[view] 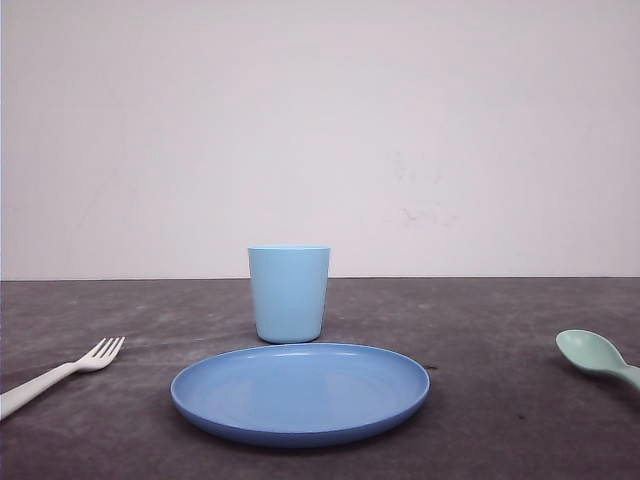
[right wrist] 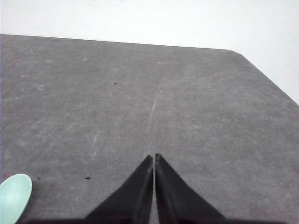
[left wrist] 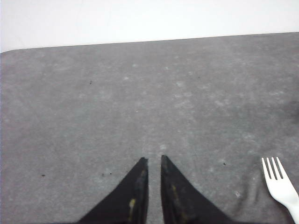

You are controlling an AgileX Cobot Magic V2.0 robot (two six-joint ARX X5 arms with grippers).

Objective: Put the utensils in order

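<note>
A white fork [view: 60,375] lies on the dark table at the left, tines pointing toward the middle. A mint-green spoon [view: 598,355] lies at the far right, its bowl toward the middle and its handle running off the frame. In the left wrist view my left gripper [left wrist: 153,158] hovers over bare table with only a narrow slit between its fingers and nothing in them; the fork [left wrist: 280,184] lies off to one side. My right gripper [right wrist: 153,155] is shut and empty over bare table, with the spoon's bowl [right wrist: 14,196] off to its side.
A round blue plate [view: 300,425] sits in the middle near the front, with a light blue cup [view: 289,292] upright just behind it. The grey table [view: 480,330] ends at a white wall behind. A rounded table corner [right wrist: 243,53] appears in the right wrist view.
</note>
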